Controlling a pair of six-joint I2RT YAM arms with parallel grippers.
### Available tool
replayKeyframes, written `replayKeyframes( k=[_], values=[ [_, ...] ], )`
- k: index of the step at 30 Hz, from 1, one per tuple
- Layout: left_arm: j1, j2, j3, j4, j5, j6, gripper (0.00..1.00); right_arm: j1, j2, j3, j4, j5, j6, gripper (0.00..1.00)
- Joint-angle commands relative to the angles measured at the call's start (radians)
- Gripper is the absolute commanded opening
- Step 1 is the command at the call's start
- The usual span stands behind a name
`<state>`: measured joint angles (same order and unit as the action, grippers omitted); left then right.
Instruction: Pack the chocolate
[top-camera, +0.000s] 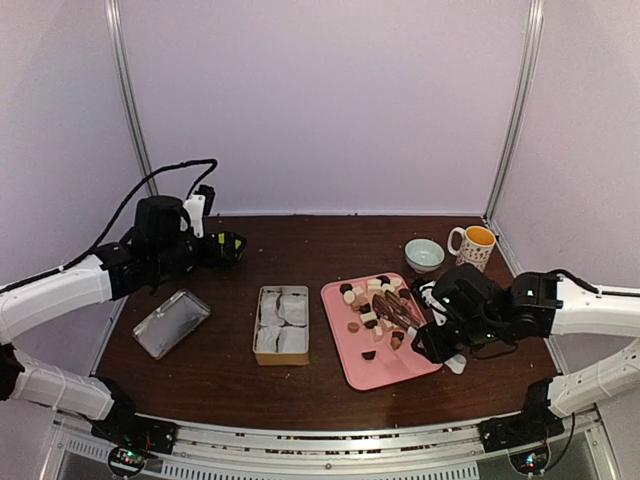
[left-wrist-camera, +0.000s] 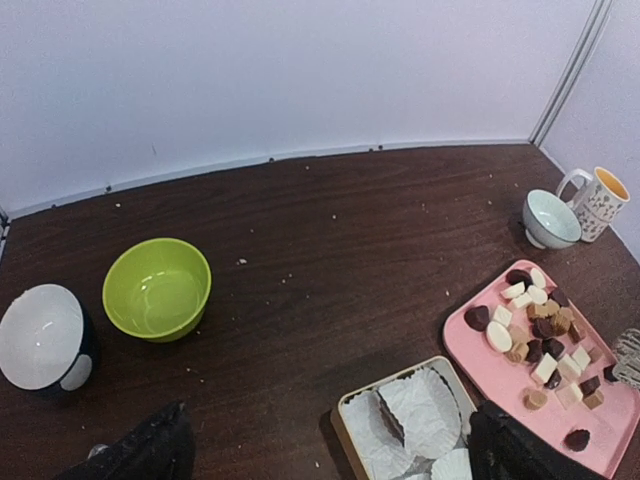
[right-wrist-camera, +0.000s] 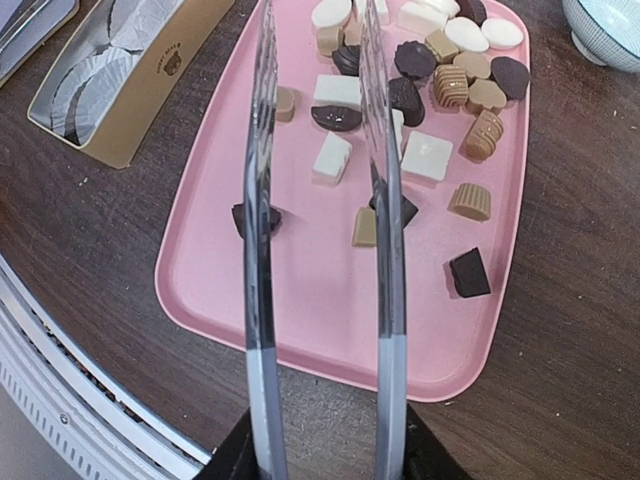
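The chocolate (top-camera: 378, 300) lies as several small dark, caramel and white pieces on a pink tray (top-camera: 372, 372), also seen from the left wrist as chocolate (left-wrist-camera: 540, 325) and from the right wrist as chocolate (right-wrist-camera: 425, 95). My right gripper (top-camera: 432, 340) (right-wrist-camera: 325, 465) is shut on clear tongs (right-wrist-camera: 258, 200), whose two blades stand apart just above the tray (right-wrist-camera: 300, 290) with nothing between them. The tan box (top-camera: 258, 325) with white paper cups sits left of the tray. My left gripper (top-camera: 225, 247) (left-wrist-camera: 325, 450) hangs open and empty, high over the back left of the table.
A green bowl (left-wrist-camera: 157, 288) and a white bowl (left-wrist-camera: 45, 335) stand at the back left. A pale blue bowl (top-camera: 424, 254) and a mug (top-camera: 475, 244) stand behind the tray. A clear plastic lid (top-camera: 171, 323) lies left of the box.
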<state>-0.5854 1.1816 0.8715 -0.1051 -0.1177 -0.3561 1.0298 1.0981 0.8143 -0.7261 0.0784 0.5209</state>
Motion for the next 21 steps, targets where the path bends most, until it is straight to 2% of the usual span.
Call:
replayKeyframes(
  k=[1, 5, 11, 15, 21],
  values=[
    [0.007, 0.013, -0.059, -0.005, 0.014, -0.023, 0.96, -0.004, -0.002, -0.023, 0.003, -0.019, 0.039, 0.37],
    [0.007, 0.030, -0.069, -0.146, -0.076, -0.118, 0.92, -0.005, 0.005, -0.033, 0.009, -0.024, 0.044, 0.38],
    [0.007, 0.083, -0.107, -0.196, -0.064, -0.194, 0.88, -0.004, 0.017, -0.036, 0.002, -0.031, 0.038, 0.38],
    [0.007, 0.162, -0.067, -0.263, -0.013, -0.205, 0.85, -0.003, 0.028, -0.048, 0.000, -0.047, 0.048, 0.38],
    [-0.001, 0.251, -0.063, -0.258, 0.030, -0.226, 0.84, 0.000, 0.018, -0.065, 0.005, -0.051, 0.067, 0.40]
  ],
)
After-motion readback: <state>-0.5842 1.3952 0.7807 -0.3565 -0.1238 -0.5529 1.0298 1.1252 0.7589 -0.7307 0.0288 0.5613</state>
